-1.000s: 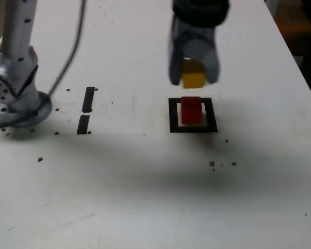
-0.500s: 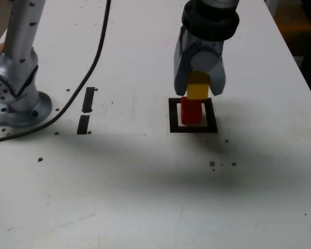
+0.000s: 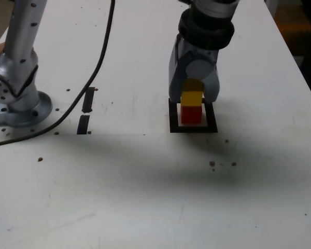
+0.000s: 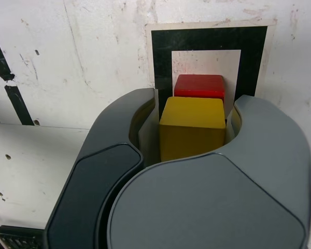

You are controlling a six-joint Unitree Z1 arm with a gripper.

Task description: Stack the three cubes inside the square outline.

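Lowered, end effector [image 3: 193, 98] now holds yellow cube [image 3: 192, 98] atop red cube [image 3: 192, 113].

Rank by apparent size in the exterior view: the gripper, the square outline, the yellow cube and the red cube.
1. gripper
2. square outline
3. yellow cube and red cube: they look alike, so no ranking.

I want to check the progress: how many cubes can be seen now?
2. The yellow cube is between the gripper fingers, on the red cube inside the square outline. No green cube shows in either view.
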